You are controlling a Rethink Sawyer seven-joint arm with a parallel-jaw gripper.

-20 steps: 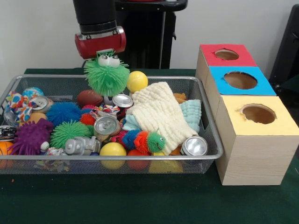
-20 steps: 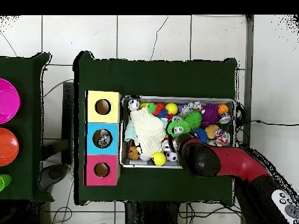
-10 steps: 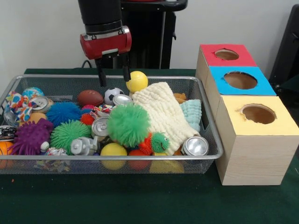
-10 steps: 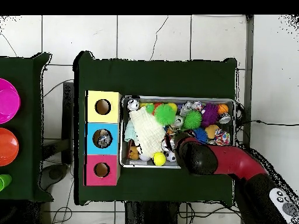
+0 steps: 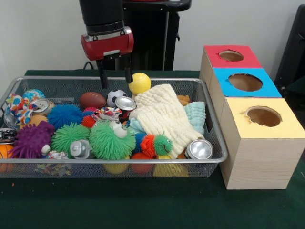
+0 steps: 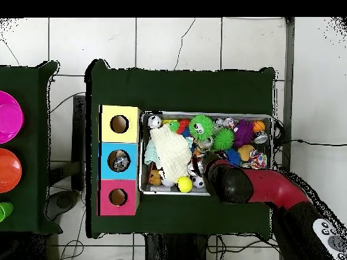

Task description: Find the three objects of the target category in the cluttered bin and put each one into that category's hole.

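The big green fuzzy toy (image 5: 113, 140) has slipped from the claw (image 5: 115, 76) and rolled to the bin's (image 5: 217, 138) front rail at about 7 o'clock (no nearer any hole), while the claw hangs spread and empty above the football (image 5: 92, 99), so the pick needs redoing.

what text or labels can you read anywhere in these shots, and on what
No readable text in either view.
The cans in the bin show only plain tops.
The red, blue and yellow boxes bear no labels.
The print on a can at the bin's left edge is too blurred to read.
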